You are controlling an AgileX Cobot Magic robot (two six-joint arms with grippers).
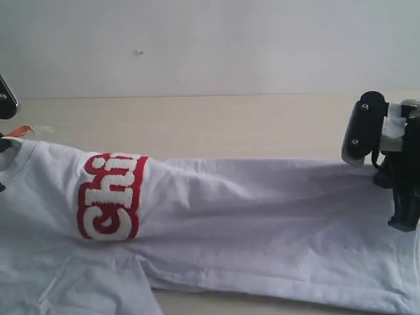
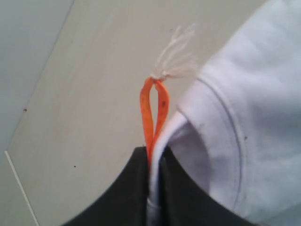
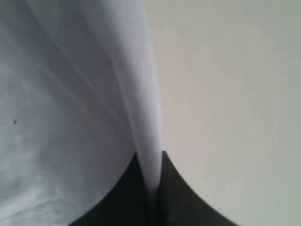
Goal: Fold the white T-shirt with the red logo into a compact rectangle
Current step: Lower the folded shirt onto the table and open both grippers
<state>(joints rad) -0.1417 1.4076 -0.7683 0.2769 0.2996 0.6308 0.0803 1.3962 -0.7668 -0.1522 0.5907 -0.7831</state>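
Observation:
The white T-shirt lies stretched sideways across the table, its upper edge lifted at both ends. The red logo stands on end near the left and is partly folded out of sight. My left gripper is shut on the ribbed collar, pinching it together with the orange neck tag. In the exterior view, the tag pokes out at the far left. My right gripper is shut on a fold of the shirt. It holds the far right edge in the exterior view.
The pale wooden table runs behind the shirt to a plain white wall. A dark part of the left arm shows at the left edge. The shirt's lower part and a sleeve lie bunched toward the front left.

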